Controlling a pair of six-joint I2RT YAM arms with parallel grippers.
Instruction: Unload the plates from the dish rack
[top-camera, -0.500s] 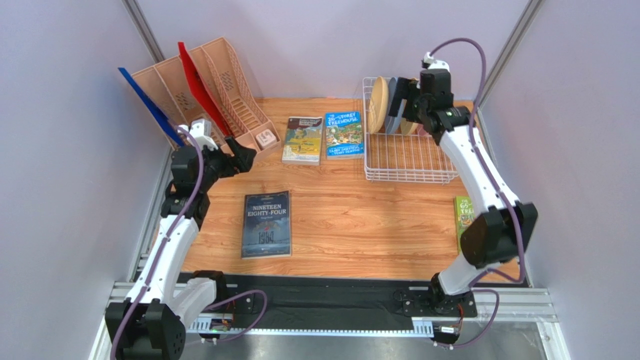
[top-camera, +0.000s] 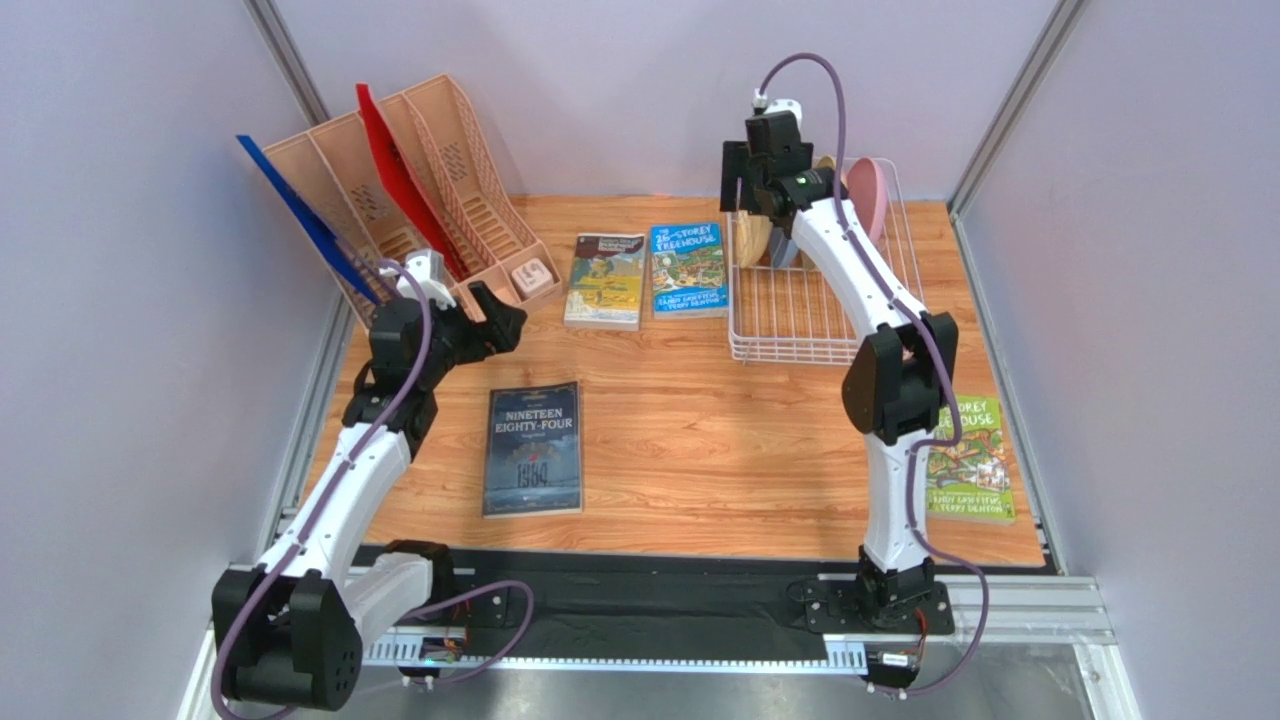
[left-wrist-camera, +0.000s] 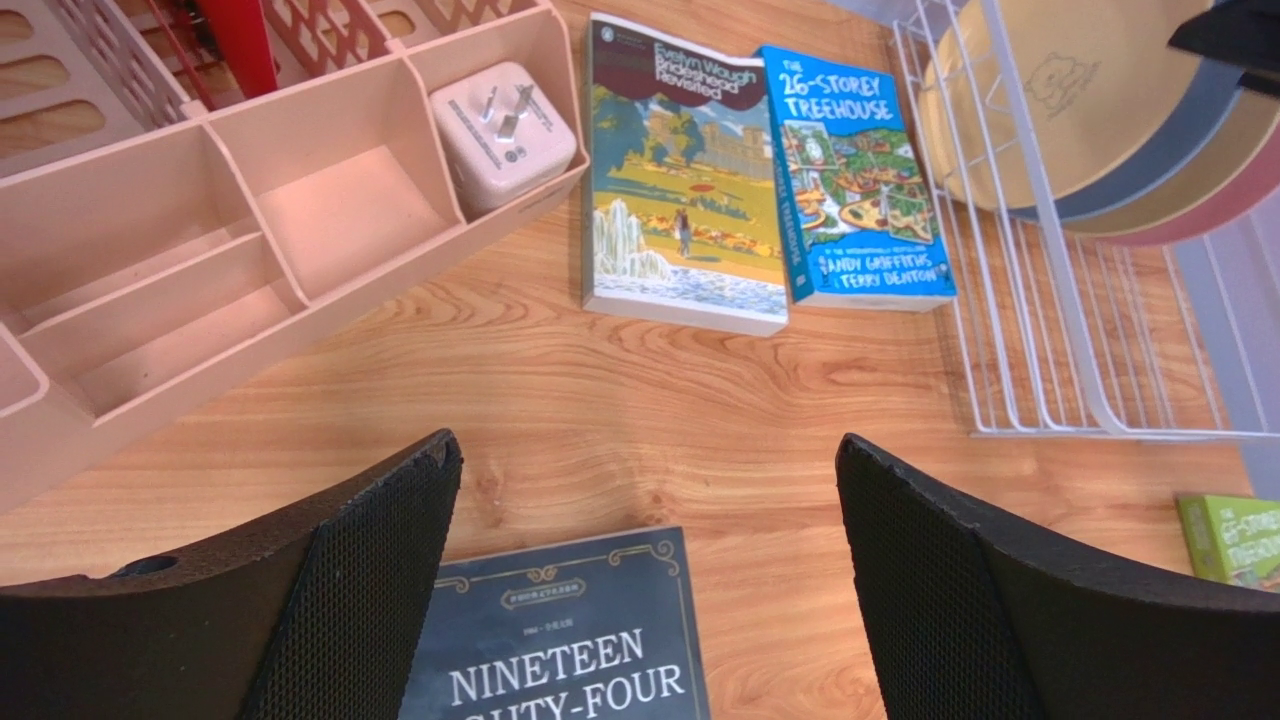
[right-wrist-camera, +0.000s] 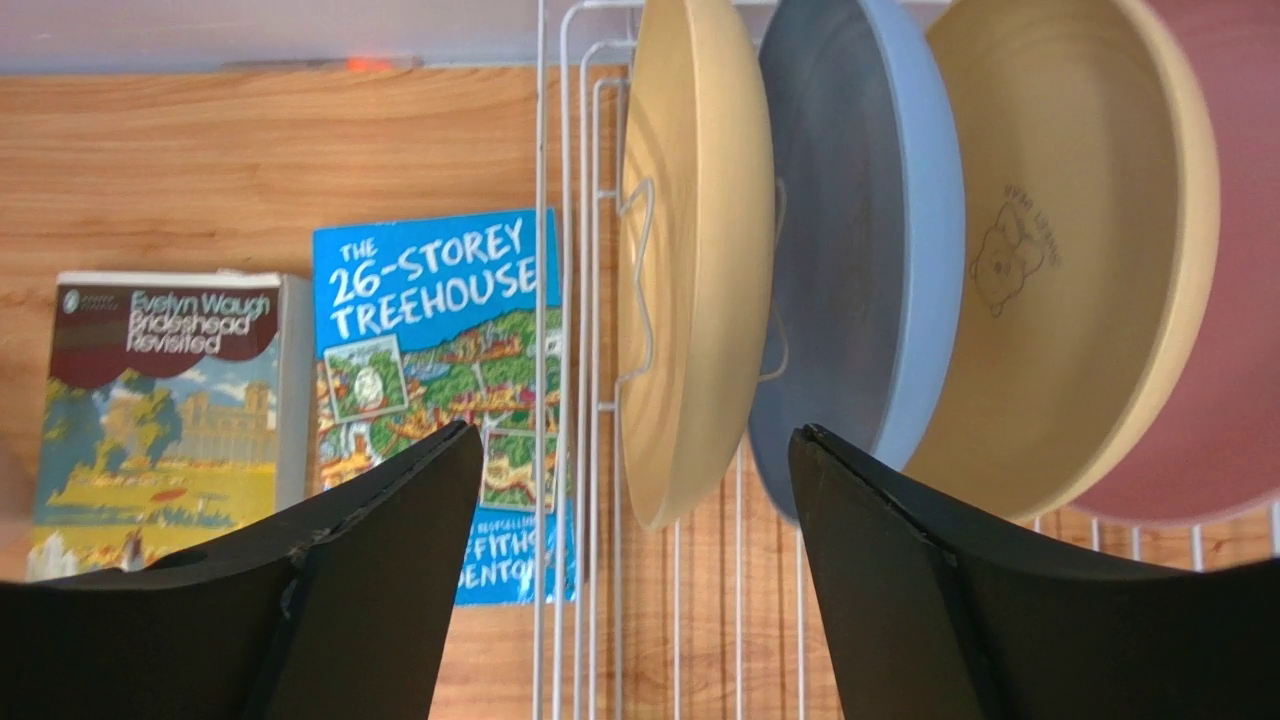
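Over a wooden table (top-camera: 676, 428), the empty, wide-open right gripper (right-wrist-camera: 634, 450) faces a rigid, likely slick pale-yellow round plate (right-wrist-camera: 699, 225) dead ahead, its rim the likeliest hold.

The left arm (top-camera: 343, 483) and right arm (top-camera: 845, 267) share one build: white shell links between bulky black joint housings, with a mauve cable (top-camera: 806, 59) trailing along each. Their jaws are black, broad and curved, the inner faces covered in fine mesh-textured padding.
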